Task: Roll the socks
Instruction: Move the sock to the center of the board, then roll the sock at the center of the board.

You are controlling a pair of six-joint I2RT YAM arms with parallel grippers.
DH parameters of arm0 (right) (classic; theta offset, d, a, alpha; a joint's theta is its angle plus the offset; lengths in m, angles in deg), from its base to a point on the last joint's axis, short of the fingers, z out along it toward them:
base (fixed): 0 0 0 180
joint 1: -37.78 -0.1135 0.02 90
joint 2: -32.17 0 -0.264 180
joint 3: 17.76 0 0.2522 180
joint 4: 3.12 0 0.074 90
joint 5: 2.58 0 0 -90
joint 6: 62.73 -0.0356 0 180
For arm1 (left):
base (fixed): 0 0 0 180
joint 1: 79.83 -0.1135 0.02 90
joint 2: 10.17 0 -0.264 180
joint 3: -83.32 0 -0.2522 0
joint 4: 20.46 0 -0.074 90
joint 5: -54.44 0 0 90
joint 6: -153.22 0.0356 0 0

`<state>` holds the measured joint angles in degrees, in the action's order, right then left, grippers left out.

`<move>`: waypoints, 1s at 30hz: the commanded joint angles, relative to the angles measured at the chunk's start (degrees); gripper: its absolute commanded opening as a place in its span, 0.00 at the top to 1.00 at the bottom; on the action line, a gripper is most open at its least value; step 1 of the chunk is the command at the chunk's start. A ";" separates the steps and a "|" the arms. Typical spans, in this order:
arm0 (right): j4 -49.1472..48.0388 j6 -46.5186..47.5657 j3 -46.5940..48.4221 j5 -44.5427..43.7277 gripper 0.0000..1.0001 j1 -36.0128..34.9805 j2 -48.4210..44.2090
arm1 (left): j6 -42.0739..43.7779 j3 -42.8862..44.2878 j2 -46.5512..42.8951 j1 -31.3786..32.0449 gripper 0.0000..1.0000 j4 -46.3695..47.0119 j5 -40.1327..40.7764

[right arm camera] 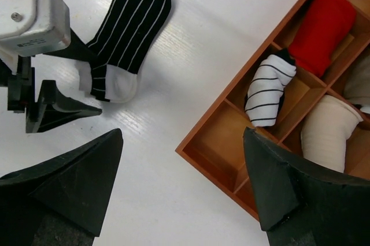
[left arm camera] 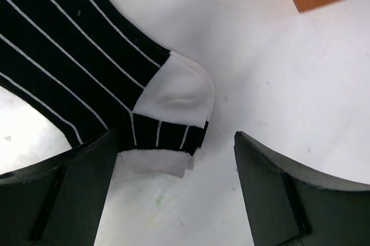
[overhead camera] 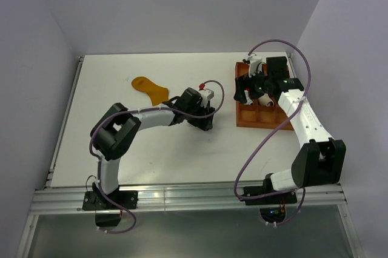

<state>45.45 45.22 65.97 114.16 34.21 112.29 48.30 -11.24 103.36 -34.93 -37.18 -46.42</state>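
Okay, tabletop (overhead camera: 151, 149): white, carries everything.
wooden tray (overhead camera: 238, 112): sits on it, my landmark.
left pincer (left arm camera: 176, 142): left of the tray, jaws spread wide and empty, straddling the striped sock (left arm camera: 69, 55) at its white-tipped end.
right pincer (right arm camera: 180, 142): hovering over the tray's near-left corner, also wide open, nothing in it.
striped sock: flat and unrolled, just left of the tray.
mustard sock (overhead camera: 148, 87): flat, well left of the tray, untouched.
step: looks like lining up a pinch.
next: drop, close on that end, then curl it over without dragging the sock.
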 commanded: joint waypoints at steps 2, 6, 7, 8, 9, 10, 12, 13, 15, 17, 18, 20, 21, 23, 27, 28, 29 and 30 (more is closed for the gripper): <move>0.87 3.57 -0.89 3.14 0.10 0.41 -1.37 | -4.59 -4.79 -2.70 1.58 0.13 -6.09 -3.92; 1.67 6.56 -2.12 5.95 0.11 0.41 -1.54 | -5.20 -7.60 -6.12 2.47 0.13 -5.39 -4.52; 2.19 7.09 -2.21 6.56 0.12 0.41 -1.46 | -5.38 -7.96 -6.83 2.47 0.13 -5.04 -5.31; 2.46 8.57 -2.30 7.61 0.14 0.41 -1.45 | -5.47 -8.31 -7.45 2.47 0.13 -4.86 -5.75; 2.81 9.20 -2.82 7.97 0.14 0.41 -1.72 | -6.08 -9.01 -8.93 2.47 0.12 -4.95 -6.02; 2.90 9.81 -3.17 8.24 0.14 0.32 -1.98 | -6.09 -9.54 -9.90 2.47 0.12 -4.51 -6.55; 1.94 11.13 -4.75 8.68 0.14 0.41 -3.03 | -6.70 -10.15 -12.45 2.47 0.11 -4.51 -5.50; 1.58 12.01 -5.37 8.85 0.14 0.32 -3.47 | -6.70 -10.24 -13.33 2.47 0.11 -4.25 -5.58; 0.18 12.72 -7.03 9.38 0.14 0.41 -4.61 | -7.32 -10.25 -15.88 2.12 0.10 -3.90 -5.32; -0.35 13.86 -7.92 9.47 0.15 0.23 -5.23 | -8.54 -9.90 -18.25 1.16 0.09 -3.28 -5.23; -0.70 14.38 -8.79 9.64 0.15 0.15 -5.84 | -9.07 -9.63 -18.96 0.63 0.09 -3.02 -5.32; -1.14 15.88 -10.03 9.64 0.15 -0.38 -6.46 | -10.82 -9.28 -21.15 -1.12 0.08 -2.14 -6.45; -1.23 16.49 -11.25 9.38 0.15 -0.64 -7.07 | -11.62 -9.02 -21.86 -1.83 0.08 -1.61 -6.72; -0.80 18.34 -12.23 7.98 0.17 -3.17 -7.43 | -14.94 -8.66 -24.22 -3.77 0.08 -1.17 -5.07; -7.62 17.91 -19.14 -1.50 0.19 -14.65 -10.23 | -23.83 -7.00 -27.31 -9.12 0.07 -4.23 1.87; -9.21 17.64 -20.48 -4.56 0.19 -17.23 -10.68 | -25.50 -6.99 -28.01 -11.40 0.07 -5.12 3.28; -10.62 17.55 -21.62 -5.55 0.19 -19.69 -10.94 | -27.86 -6.99 -29.67 -12.46 0.07 -5.73 5.90; -12.64 17.64 -23.03 -6.69 0.19 -23.81 -10.77 | -28.58 -7.17 -30.65 -13.43 0.06 -6.52 7.06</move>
<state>39.98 61.72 45.97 113.92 17.99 103.44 27.69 -20.42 77.22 -45.07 -41.82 -46.15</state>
